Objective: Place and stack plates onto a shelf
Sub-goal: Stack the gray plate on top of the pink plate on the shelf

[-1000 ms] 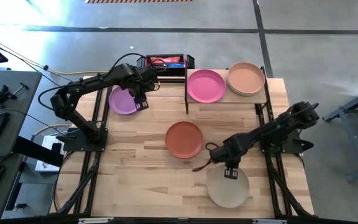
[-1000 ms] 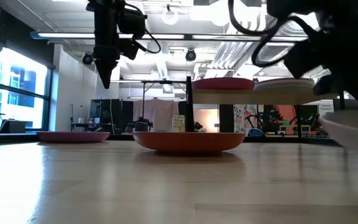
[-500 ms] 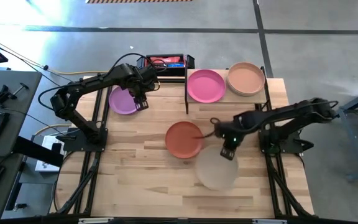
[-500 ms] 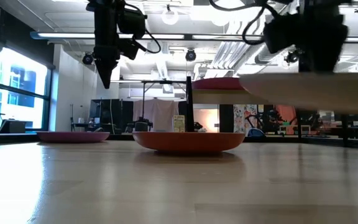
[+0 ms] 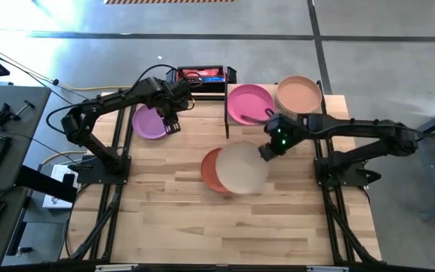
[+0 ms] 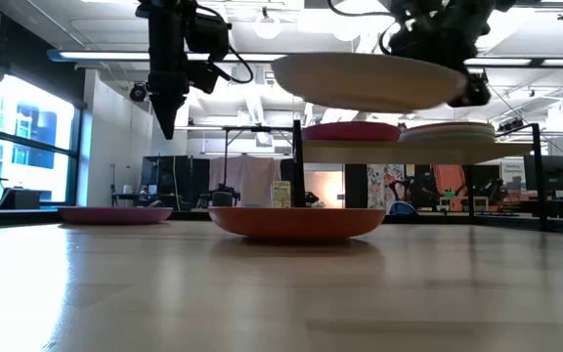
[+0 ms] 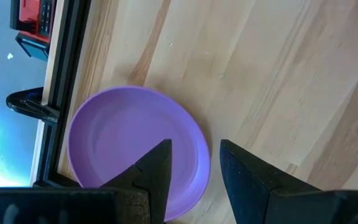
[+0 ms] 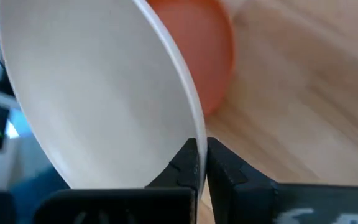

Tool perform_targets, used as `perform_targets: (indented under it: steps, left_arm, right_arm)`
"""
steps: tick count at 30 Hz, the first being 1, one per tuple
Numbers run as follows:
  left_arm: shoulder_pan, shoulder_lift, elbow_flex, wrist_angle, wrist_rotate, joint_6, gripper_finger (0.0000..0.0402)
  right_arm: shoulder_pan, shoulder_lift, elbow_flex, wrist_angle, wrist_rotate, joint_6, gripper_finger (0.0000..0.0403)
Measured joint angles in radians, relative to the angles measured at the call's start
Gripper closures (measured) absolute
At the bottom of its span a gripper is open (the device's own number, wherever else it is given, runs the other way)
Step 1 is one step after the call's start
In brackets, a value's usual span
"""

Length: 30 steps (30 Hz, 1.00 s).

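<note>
Since one second ago, the right tool (image 5: 267,149) has carried the beige plate (image 5: 242,168) from the near right part of the bench (image 5: 165,219) up and inward; the left arm has not shifted.

High view: the beige plate hangs above the bench, overlapping the right half of the terracotta plate (image 5: 211,171), just short of the shelf (image 5: 317,113). On the shelf sit the pink plate (image 5: 246,102) and, beside it, the peach plate (image 5: 299,94). The purple plate (image 5: 148,124) lies on the bench to the left of the shelf, with the left tool (image 5: 171,123) above its edge.

Low view: the beige plate (image 6: 365,80) rides slightly tilted, higher than the shelf deck, while the terracotta plate (image 6: 296,222) rests on the bench below it.

Left wrist view: the left tool (image 7: 191,171) stands with fingers apart, clear above the purple plate (image 7: 129,143), holding nothing.

Right wrist view: the right tool (image 8: 201,158) is clamped on the thin rim of the beige plate (image 8: 98,93).

Handling judgement: the plates appear stiff, light and matte. The low rim is the only practical hold, and a one-sided pinch may let the plate droop or pivot. Setting down flat is advised.

Markings: no brand, label or legible writing is found on any plate or the shelf.
</note>
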Motion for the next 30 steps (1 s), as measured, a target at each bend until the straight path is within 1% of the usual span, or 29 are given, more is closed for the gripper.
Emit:
perform_targets:
  steps: [4,9,11,16,20,25,30]
  left_arm:
    - [0.000,0.000,0.000,0.000,0.000,0.000,0.0275]
    - [0.000,0.000,0.000,0.000,0.000,0.000,0.0275]
    - [0.000,0.000,0.000,0.000,0.000,0.000,0.0275]
    - [0.000,0.000,0.000,0.000,0.000,0.000,0.0275]
    - [0.000,0.000,0.000,0.000,0.000,0.000,0.0275]
    - [0.000,0.000,0.000,0.000,0.000,0.000,0.0275]
    - [0.000,0.000,0.000,0.003,0.000,0.000,0.0275]
  right_arm:
    - [-0.081,-0.003,0.037,0.002,0.020,-0.007,0.0403]
    - [-0.200,-0.003,0.137,-0.010,0.129,-0.089,0.0403]
    - [-0.252,-0.003,0.178,-0.008,0.151,-0.117,0.0403]
    - [-0.376,-0.004,0.246,-0.008,0.176,-0.179,0.0403]
    - [-0.462,-0.004,0.262,-0.006,0.187,-0.214,0.0403]
    - [-0.545,-0.003,0.262,-0.006,0.187,-0.211,0.0403]
    - [-0.598,-0.002,0.262,-0.006,0.168,-0.134,0.0403]
